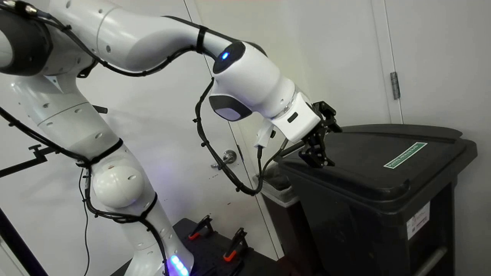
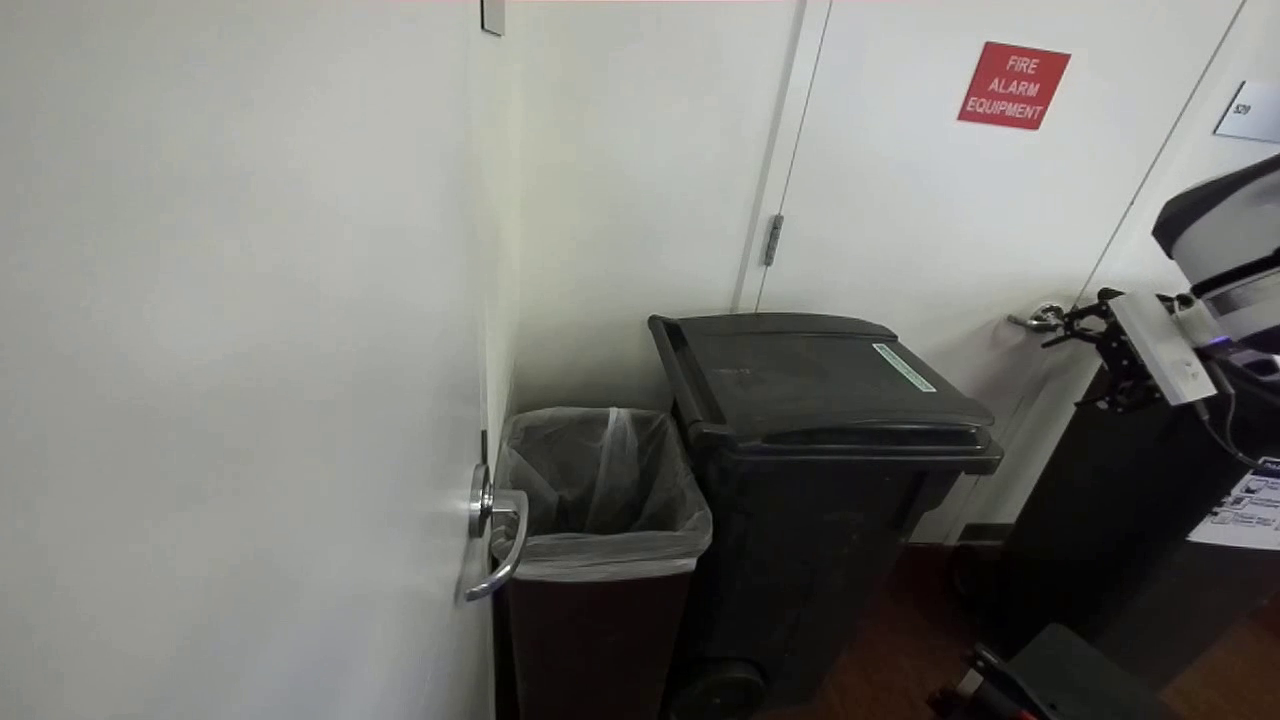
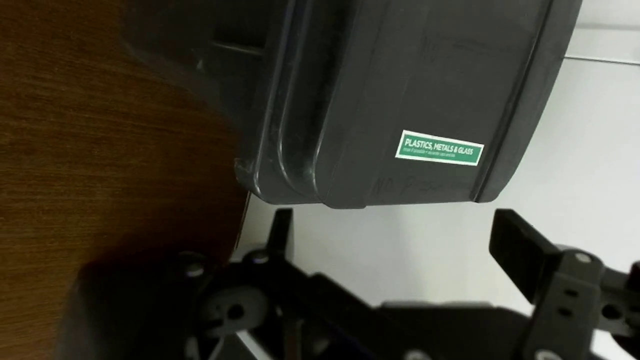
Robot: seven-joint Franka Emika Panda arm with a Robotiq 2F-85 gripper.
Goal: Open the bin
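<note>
White wall [image 2: 620,220] and door [image 2: 900,200] rise behind the bin [image 2: 800,520], which stands beyond the edge of the counter [image 1: 209,247], lid [image 2: 800,380] down. I hold my pincer [image 2: 1068,374] near but clear of it, jaws spread wide.

1 wheelie bin [image 2: 810,510], 1 lined bin [image 2: 600,635], 1 gripper [image 3: 397,240], 1 red sign [image 2: 1015,85], 2 dr hndls [image 2: 518,530], 2 clamps [image 1: 236,243]
</note>
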